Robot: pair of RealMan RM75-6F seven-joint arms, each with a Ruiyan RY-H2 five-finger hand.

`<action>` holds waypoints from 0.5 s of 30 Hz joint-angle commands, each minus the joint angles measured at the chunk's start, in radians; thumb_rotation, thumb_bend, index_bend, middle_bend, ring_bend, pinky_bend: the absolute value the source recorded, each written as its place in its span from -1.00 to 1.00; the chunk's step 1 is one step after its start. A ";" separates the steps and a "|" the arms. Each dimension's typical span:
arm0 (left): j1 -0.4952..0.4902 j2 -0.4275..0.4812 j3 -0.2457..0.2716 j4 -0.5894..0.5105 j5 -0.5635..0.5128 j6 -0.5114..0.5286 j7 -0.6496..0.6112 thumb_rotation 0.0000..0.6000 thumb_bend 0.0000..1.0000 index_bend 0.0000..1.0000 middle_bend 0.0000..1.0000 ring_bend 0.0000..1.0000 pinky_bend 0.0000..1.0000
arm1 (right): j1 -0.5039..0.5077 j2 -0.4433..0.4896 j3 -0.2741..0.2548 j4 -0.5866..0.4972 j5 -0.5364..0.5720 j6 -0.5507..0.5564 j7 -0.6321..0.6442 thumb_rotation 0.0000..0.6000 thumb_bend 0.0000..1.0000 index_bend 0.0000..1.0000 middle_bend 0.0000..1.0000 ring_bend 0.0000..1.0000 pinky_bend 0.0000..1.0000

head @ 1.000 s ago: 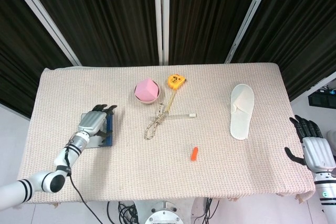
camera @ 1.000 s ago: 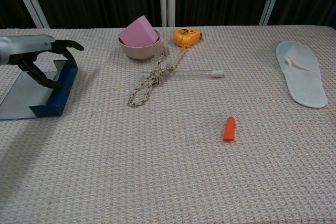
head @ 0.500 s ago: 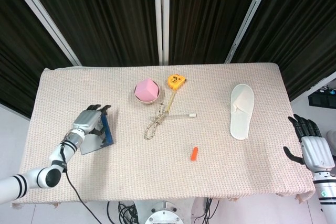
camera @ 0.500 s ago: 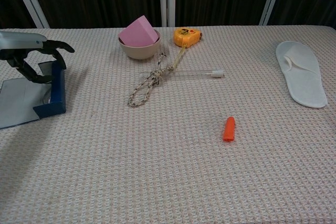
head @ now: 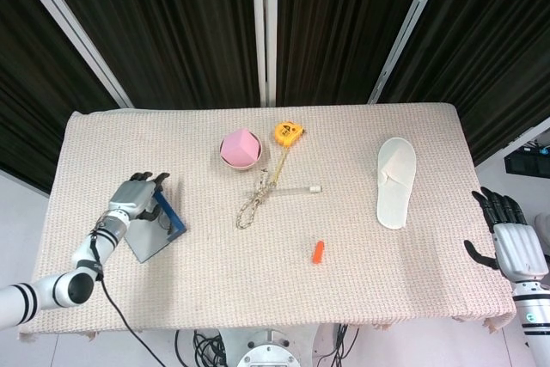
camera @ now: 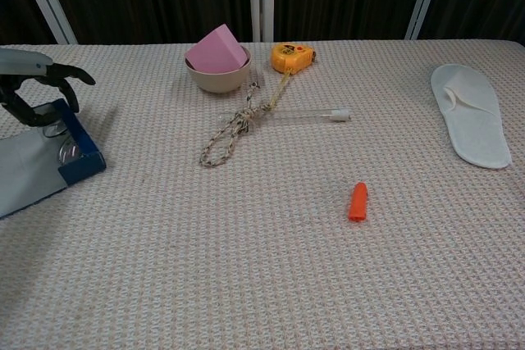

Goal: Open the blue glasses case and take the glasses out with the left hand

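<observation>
The blue glasses case [camera: 72, 138] is found at the 9 o'clock edge of the surface [head: 361, 290], and it has been opened, with its grey lid laid flat. The glasses [camera: 67, 150] can be seen inside and have not been taken out yet. The left hand [camera: 37, 88] is curled over the case's far end; whether anything is pinched cannot be told. The right hand [head: 507, 242] is kept spread and empty at 3 o'clock.

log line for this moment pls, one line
left robot hand: fingers on open blue glasses case | glasses: inside case, not lifted | right robot hand: open, off table edge | stage: case open
</observation>
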 commanded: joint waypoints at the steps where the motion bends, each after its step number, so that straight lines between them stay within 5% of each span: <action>1: -0.029 0.032 0.039 -0.039 -0.067 0.004 0.051 1.00 0.05 -0.95 -0.49 -1.00 -0.96 | 0.000 0.000 -0.001 0.000 -0.001 0.000 0.000 1.00 -0.53 -1.00 -1.00 -1.00 -1.00; 15: -0.177 0.119 0.182 -0.274 -0.394 0.107 0.266 1.00 0.05 -0.95 -0.32 -1.00 -0.84 | -0.002 -0.006 -0.002 -0.001 -0.010 0.011 -0.003 1.00 -0.53 -1.00 -1.00 -1.00 -1.00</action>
